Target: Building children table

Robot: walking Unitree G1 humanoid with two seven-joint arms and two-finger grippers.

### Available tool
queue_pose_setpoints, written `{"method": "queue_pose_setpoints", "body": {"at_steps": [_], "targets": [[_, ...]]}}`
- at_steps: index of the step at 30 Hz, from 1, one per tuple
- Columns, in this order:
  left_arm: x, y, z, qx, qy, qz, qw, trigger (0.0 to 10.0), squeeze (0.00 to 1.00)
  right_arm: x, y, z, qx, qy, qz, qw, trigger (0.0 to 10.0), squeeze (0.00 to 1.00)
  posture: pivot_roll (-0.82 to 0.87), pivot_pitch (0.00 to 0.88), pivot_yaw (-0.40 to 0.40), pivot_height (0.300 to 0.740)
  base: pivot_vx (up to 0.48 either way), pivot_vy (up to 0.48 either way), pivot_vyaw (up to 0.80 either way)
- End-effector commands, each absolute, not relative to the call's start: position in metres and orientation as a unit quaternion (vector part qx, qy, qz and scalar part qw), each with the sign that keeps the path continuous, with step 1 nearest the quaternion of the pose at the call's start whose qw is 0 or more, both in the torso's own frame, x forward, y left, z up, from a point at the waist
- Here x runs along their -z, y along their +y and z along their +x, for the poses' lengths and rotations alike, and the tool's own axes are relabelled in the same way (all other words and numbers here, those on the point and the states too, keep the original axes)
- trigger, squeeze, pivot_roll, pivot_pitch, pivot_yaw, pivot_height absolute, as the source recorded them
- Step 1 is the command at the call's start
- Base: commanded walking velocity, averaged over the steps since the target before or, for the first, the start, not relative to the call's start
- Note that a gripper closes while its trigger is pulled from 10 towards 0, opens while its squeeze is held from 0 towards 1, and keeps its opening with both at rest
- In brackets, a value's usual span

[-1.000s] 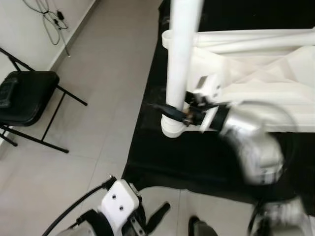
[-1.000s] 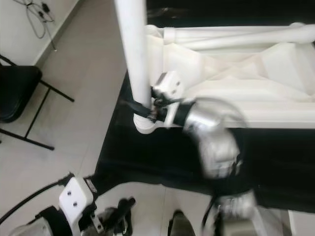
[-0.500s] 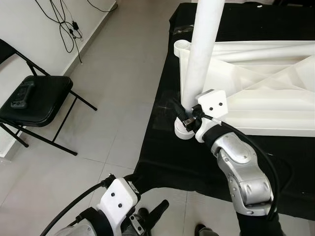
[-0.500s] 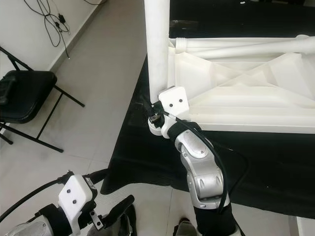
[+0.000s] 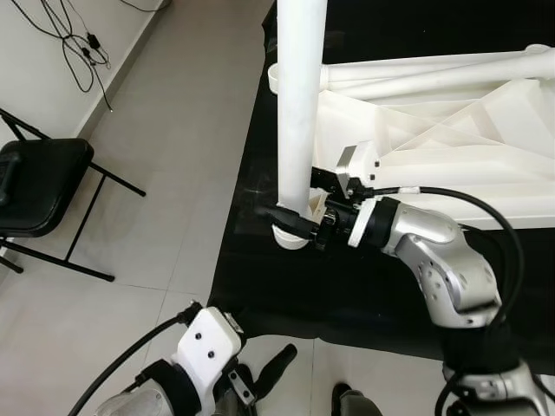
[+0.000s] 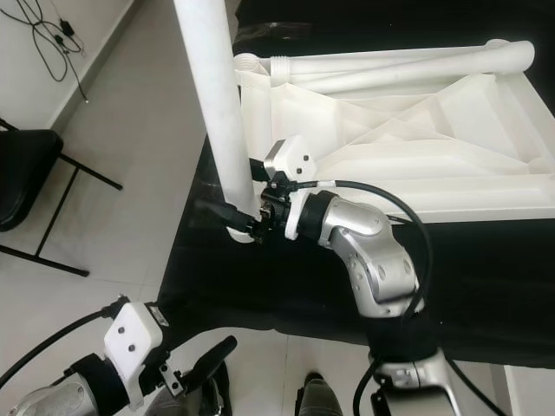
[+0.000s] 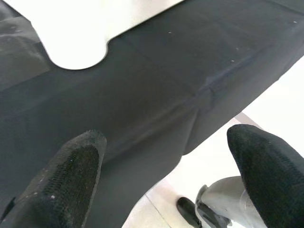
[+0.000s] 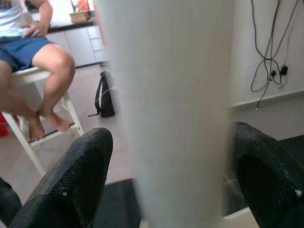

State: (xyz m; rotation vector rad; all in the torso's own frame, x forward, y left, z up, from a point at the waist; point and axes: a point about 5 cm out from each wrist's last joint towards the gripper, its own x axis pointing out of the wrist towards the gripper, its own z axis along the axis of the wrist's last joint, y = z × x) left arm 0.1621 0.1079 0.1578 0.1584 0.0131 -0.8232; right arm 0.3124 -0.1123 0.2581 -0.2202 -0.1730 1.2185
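A white table leg (image 5: 295, 104) stands upright at the near left corner of the upside-down white table top (image 5: 451, 147), which lies on a black cloth (image 5: 347, 295). My right gripper (image 5: 293, 218) reaches in from the right and is open around the leg just above its round foot. In the right wrist view the leg (image 8: 171, 95) sits between the two black fingers (image 8: 71, 180). Low at the front, my left gripper (image 7: 171, 137) hangs open beside the cloth's edge, holding nothing.
A black folding chair (image 5: 39, 186) stands on the tiled floor at the left, with cables (image 5: 69, 43) on the wall behind it. A seated person's legs (image 8: 33, 57) and a dark bag (image 8: 104, 95) are beyond the leg. My foot (image 5: 347, 400) is below the cloth.
The head view has shifted. My right forearm has swung round and now comes at the leg from the right; the leg stays upright between its open fingers. The left arm still hangs low.
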Motion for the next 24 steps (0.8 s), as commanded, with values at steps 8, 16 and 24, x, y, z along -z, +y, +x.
{"method": "queue_pose_setpoints", "body": {"at_steps": [8, 16, 24], "targets": [[-0.15, 0.108, 0.162, 0.395, 0.018, 0.073, 0.915, 10.0, 0.0, -0.262, -0.093, 0.323, -0.659, -0.078, -0.09, 0.743, 0.0, 0.0, -0.01, 0.286, 0.043, 0.74, 0.0, 0.0, 0.0], [-0.15, 0.108, 0.161, 0.38, 0.012, 0.07, 0.922, 10.0, 0.0, -0.256, -0.104, 0.329, -0.656, -0.069, -0.092, 0.746, 0.0, 0.0, -0.01, 0.283, 0.039, 0.74, 0.0, 0.0, 0.0], [-0.152, 0.111, 0.162, 0.358, 0.004, 0.076, 0.931, 10.0, 0.0, -0.228, -0.116, 0.312, -0.543, -0.043, -0.065, 0.836, 0.0, 0.0, -0.02, 0.284, 0.035, 0.74, 0.0, 0.0, 0.0]]}}
